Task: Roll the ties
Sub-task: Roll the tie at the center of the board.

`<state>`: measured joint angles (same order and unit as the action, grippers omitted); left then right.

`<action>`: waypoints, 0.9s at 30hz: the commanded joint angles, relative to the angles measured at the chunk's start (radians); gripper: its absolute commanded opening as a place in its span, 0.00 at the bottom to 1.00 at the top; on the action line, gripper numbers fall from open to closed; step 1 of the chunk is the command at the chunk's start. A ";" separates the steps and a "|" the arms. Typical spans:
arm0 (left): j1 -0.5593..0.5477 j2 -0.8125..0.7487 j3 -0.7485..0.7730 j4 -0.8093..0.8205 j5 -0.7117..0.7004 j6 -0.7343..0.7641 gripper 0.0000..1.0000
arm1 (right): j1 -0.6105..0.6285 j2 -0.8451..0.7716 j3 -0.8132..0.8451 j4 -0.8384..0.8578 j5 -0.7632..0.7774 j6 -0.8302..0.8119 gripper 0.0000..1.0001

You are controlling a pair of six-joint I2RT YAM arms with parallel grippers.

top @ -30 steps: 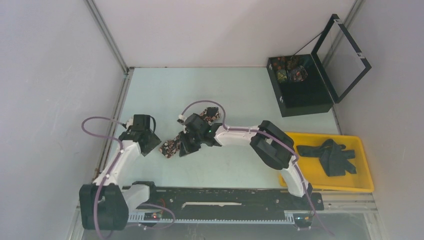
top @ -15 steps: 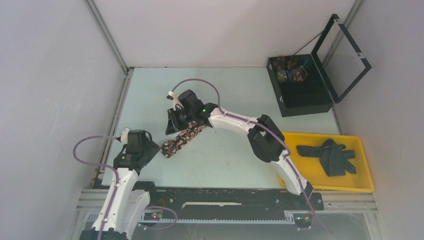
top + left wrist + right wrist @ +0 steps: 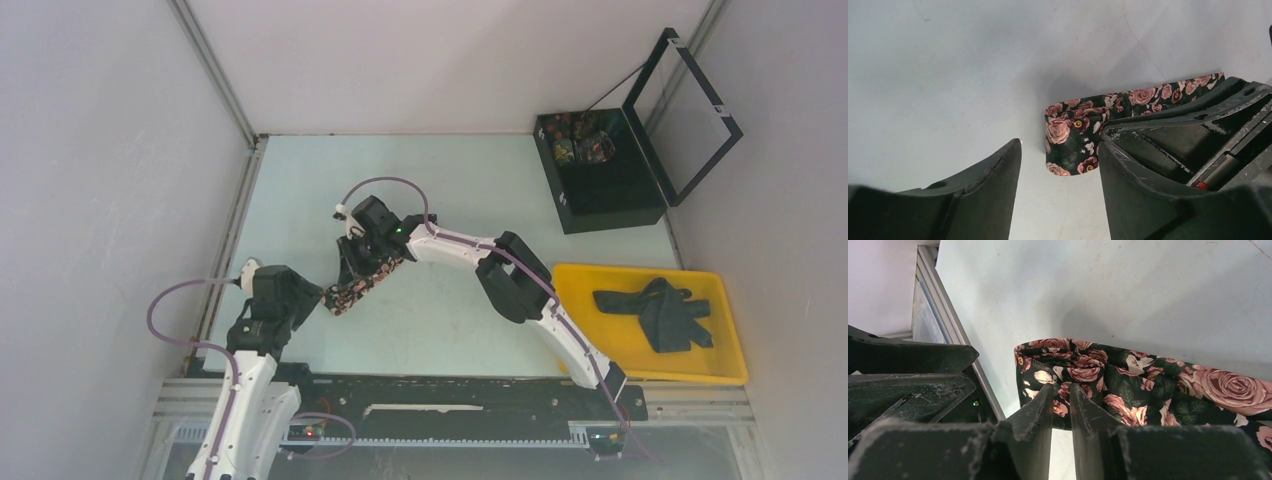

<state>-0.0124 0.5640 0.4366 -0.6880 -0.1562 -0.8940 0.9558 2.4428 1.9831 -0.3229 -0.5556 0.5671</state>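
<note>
Pale table (image 3: 450, 180), blk rose-print tie (image 3: 361, 279), folded end

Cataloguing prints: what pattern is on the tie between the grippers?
Pink roses, green leaves on black; the tie shows best in right wrist view.

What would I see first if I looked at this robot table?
First the rose tie, black with pink roses, in the middle of the table. The closed right gripper is over it, and the open left gripper sits at its near end. Next comes the bright yellow tray on the right, holding dark ties, and the black box with its lid up in the far right corner.
</note>
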 commanded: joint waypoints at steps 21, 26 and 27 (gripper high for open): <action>-0.011 0.038 -0.176 0.313 0.183 0.015 0.69 | -0.024 -0.004 -0.058 0.073 -0.030 -0.002 0.19; -0.015 0.078 -0.201 0.368 0.199 0.020 0.66 | -0.026 0.009 -0.058 0.079 -0.032 0.002 0.18; -0.016 0.086 -0.206 0.377 0.200 0.021 0.66 | -0.026 0.013 -0.057 0.080 -0.033 0.002 0.18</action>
<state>-0.0223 0.6254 0.2428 -0.3901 0.0174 -0.8902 0.9298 2.4428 1.9266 -0.2790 -0.5724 0.5678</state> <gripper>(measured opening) 0.668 0.189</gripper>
